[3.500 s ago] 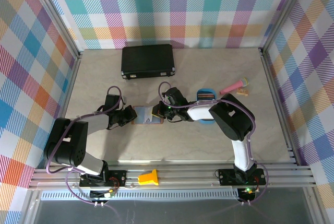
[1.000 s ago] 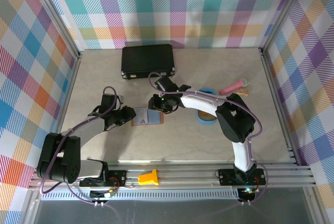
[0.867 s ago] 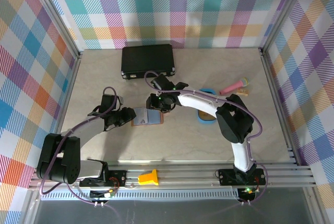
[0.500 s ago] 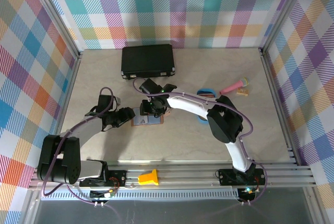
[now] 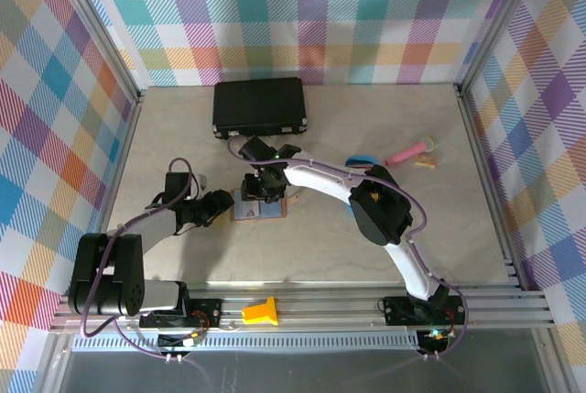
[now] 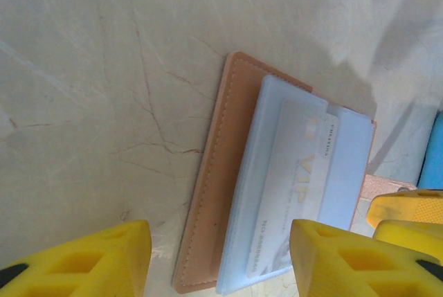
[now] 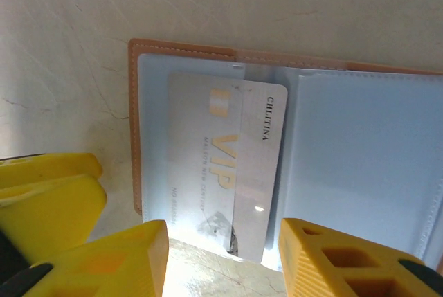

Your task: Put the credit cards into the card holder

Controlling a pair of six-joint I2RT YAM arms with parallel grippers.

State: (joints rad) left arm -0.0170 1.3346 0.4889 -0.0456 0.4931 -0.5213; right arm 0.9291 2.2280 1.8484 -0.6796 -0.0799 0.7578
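So the right hand [image 7: 223, 231] has its yellow fingers [image 7: 111, 262] spread apart, not touching anything. Sitting between and just past the tips is a grey VIP credit card [image 7: 225, 165], lying on the open card holder's [image 7: 360, 145] bluish pocket. The left hand [image 7: 93, 183] pokes in on the left, over the pale tabletop [image 7: 69, 68].

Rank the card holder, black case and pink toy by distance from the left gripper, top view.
1. The card holder, mid-table, just off the tips of the left gripper.
2. The black case, at the table's far edge.
3. The pink toy, far over on the right side.
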